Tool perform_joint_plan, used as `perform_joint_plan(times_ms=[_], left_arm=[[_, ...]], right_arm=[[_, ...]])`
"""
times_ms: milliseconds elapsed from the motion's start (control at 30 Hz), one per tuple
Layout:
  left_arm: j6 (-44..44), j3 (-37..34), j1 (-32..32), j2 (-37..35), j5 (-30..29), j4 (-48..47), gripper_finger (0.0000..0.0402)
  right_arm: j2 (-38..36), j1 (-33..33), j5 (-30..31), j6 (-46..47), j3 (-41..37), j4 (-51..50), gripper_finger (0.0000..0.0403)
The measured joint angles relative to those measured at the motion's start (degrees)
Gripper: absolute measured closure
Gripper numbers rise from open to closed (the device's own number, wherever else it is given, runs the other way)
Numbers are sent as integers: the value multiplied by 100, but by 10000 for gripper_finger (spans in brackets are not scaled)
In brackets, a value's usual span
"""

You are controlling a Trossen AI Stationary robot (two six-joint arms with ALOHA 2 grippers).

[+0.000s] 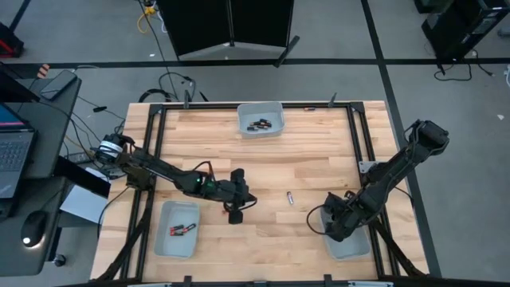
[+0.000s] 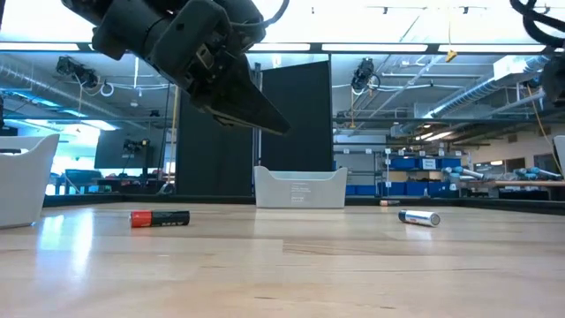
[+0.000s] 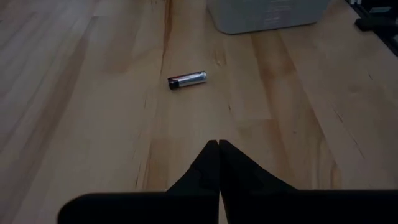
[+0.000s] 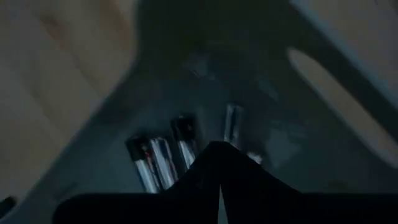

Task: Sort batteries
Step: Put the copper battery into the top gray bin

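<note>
Sorting is nearing its end: pale plastic trays are holding most batteries; two cells are lying mid-counter at six o'clock. Left claw closed; right claw closed over its tray.

Grey floor, desk, ceiling lights

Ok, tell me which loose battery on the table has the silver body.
The silver battery lying right of the far tray in the low view; the other loose battery is red-and-black.

Pale wooden table with glossy sheen, matt plastic trays, shiny metallic battery.
</note>
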Motion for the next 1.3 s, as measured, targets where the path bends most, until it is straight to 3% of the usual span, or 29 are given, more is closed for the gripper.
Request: perform_joint_plan(times_ms=[800,1000,1100,1300], left_arm=[[-184,0,-8,2,-501,-13,396],[-166,0,-11,2,-578,-6,396],[-121,0,-11,2,-584,-8,396],[12,0,-9,2,-741,7,396]], right_arm=[[0,1196,-335,2496,89,-629,389],[0,1181,375,2240,893,-1650,392],[0,1025,687,1643,1239,-2094,391],[0,63,1162,183,1397,-2233,391]])
